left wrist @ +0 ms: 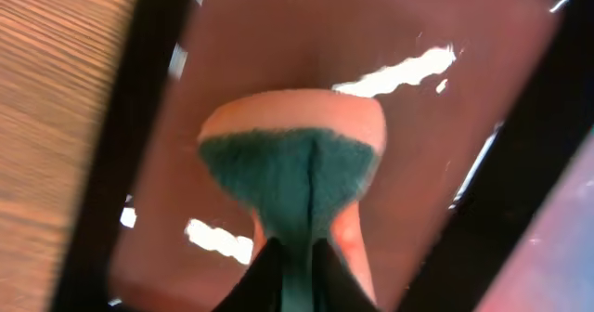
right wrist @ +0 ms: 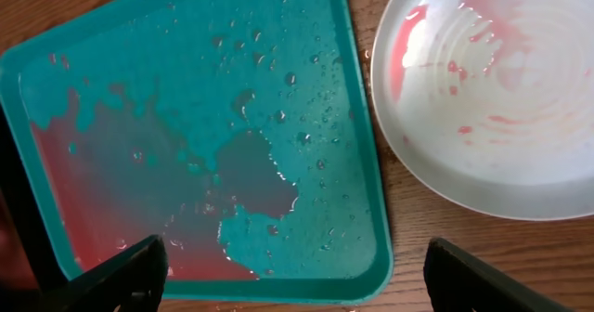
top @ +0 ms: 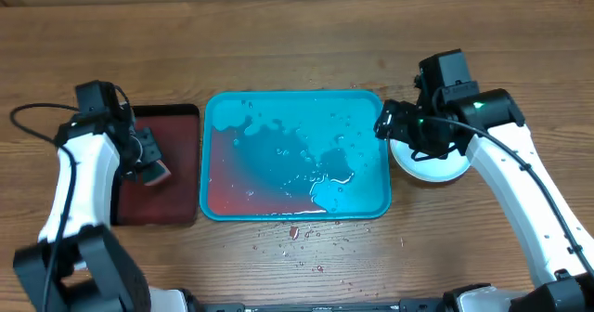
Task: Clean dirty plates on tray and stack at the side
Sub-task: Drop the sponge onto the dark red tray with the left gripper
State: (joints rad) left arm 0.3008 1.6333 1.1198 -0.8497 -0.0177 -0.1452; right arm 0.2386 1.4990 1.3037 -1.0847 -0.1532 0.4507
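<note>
Teal tray (top: 364,177) with reddish water (top: 227,197)

The white plate (right wrist: 483,98) lies flat on the counter, ahead and to the right of the right gripper (right wrist: 295,252). It is round and shallow, wet, with red smears across its ringed inside. Just beside its left edge lies the teal tray (right wrist: 139,71), flat, reaching under and left of that gripper. The tray is beaded with water, with a red film pooled toward one corner.
</note>
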